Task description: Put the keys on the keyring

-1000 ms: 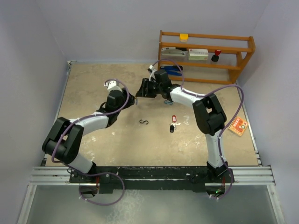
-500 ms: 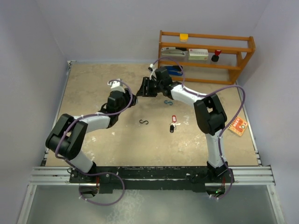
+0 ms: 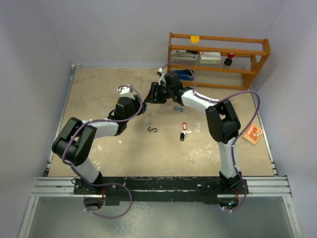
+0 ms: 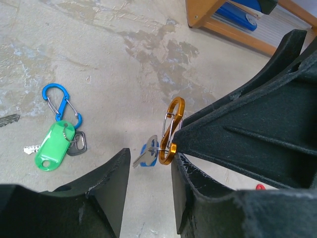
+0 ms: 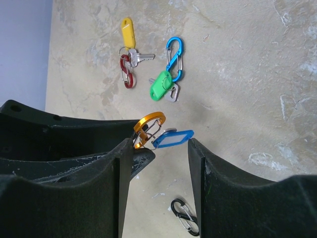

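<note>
An orange clip [image 4: 171, 130] carries a silver key with a blue tag [image 5: 172, 139]. It sits above the table, wedged where my left gripper's right finger [image 4: 198, 188] meets my right gripper's left finger [image 5: 116, 188]. My left gripper [image 4: 147, 158] is open, with the orange clip between its fingers. My right gripper [image 5: 159, 146] is open, with the blue tag hanging just past its tips. The two grippers meet at mid-table in the top view, left [image 3: 141, 106] and right [image 3: 149, 97]. On the table lie a green-tagged key [image 5: 161, 85] on a blue clip [image 5: 173, 59] and a yellow-tagged key [image 5: 128, 32] on a red clip [image 5: 126, 72].
A black clip [image 3: 152, 130] lies alone on the table. A red-tagged key with a black fob [image 3: 184, 130] lies to its right. A wooden shelf [image 3: 218, 57] stands at the back right. An orange card [image 3: 252, 134] lies near the right edge.
My left arm's elbow and wrist have shifted right and farther back. My right gripper moved slightly away early on. The grippers stay together at the orange clip.
</note>
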Tool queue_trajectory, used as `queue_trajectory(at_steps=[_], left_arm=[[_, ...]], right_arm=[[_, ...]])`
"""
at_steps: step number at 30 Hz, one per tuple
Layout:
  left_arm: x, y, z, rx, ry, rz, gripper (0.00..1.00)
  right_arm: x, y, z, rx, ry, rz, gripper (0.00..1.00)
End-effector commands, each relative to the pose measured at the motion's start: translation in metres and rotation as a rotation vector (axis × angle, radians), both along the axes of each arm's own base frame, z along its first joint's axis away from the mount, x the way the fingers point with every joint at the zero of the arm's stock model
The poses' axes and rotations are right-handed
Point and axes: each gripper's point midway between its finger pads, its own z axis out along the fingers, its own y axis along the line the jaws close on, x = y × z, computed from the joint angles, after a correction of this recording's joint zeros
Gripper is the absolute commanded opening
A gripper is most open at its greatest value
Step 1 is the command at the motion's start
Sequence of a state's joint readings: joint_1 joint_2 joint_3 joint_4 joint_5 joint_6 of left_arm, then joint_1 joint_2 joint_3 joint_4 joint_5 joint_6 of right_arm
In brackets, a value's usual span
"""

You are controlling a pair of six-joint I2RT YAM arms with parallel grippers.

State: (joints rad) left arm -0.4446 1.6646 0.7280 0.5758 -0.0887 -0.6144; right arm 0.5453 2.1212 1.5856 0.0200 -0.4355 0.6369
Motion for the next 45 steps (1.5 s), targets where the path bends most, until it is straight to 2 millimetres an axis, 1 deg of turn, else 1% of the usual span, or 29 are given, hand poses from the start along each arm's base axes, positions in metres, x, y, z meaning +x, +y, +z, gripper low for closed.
queue_trajectory(at_steps=[1,5,15,19,23,31,36,45], left_arm=[[0.019,-0.008,0.036,-0.032,-0.119,-0.014,0.35],[0.02,-0.008,0.039,-0.027,-0.132,-0.017,0.32],[0.016,-0.004,0.051,-0.032,-0.176,-0.011,0.3],[0.013,-0.002,0.059,-0.038,-0.199,-0.009,0.34],[0.012,-0.001,0.062,-0.036,-0.208,-0.009,0.35],[0.013,0.0,0.063,-0.032,-0.218,-0.003,0.35],[0.014,0.001,0.063,-0.029,-0.223,-0.001,0.32],[0.016,0.002,0.065,-0.015,-0.24,0.001,0.27]], right_arm=[[0.001,0.008,0.014,0.039,-0.013,0.024,0.52],[0.0,0.008,0.012,0.037,-0.009,0.024,0.52],[-0.003,0.008,0.006,0.035,0.002,0.029,0.52],[-0.004,0.008,0.005,0.036,0.004,0.03,0.52],[-0.005,0.008,0.005,0.036,0.006,0.034,0.52],[-0.007,0.007,0.002,0.035,0.013,0.038,0.52],[-0.007,0.007,0.002,0.036,0.013,0.041,0.52],[-0.01,0.006,-0.002,0.032,0.025,0.041,0.52]])
